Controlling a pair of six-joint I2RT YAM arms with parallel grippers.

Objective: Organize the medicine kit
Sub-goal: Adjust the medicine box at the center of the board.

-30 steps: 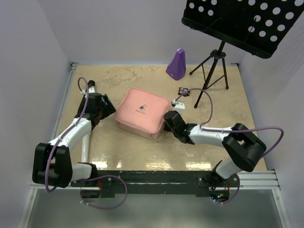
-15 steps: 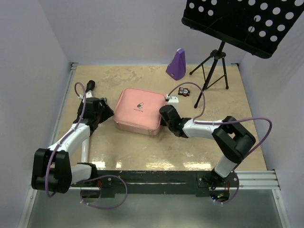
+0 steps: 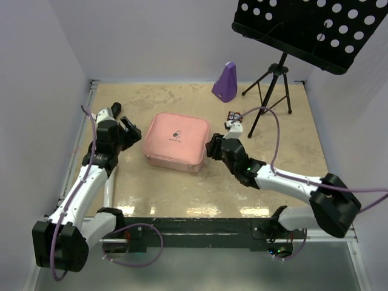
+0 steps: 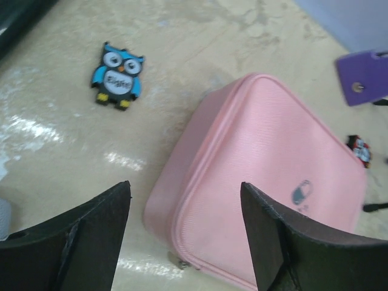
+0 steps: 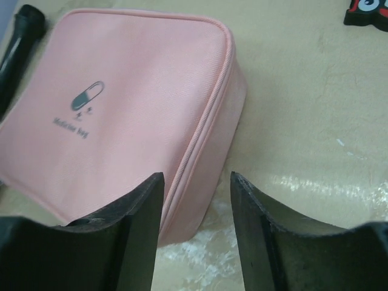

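Now that my right gripper (image 5: 197,177) has parted: a second ago it was clamped shut at the near right corner of the medicine kit (image 3: 176,140). Its jaws now stand partly apart and empty, aimed at the kit's right side wall.
Medicine kit: lid down and pill logo up, flat on the counter (image 3: 182,194) between my two arms. It sits squarer and a little farther left than a second ago.
Left gripper (image 4: 185,188): wide and empty, just off the kit's left corner without touching. That arm has risen higher above the counter.
Meaning for the task: I judge the kit closed and straightened, with the release marking the end of that step. Whether the zip runs fully round I cannot tell.
Counter: beige, marbled and glossy, with glare along the near edge.
Owl token (image 4: 119,76): blue and flat, lying left of the kit and apart from it.
Room: pale walls on three sides. A purple metronome-shaped object (image 3: 225,81) stands at the back, a black perforated music stand (image 3: 309,27) at back right, and a small dark tile (image 3: 234,116) near its legs.
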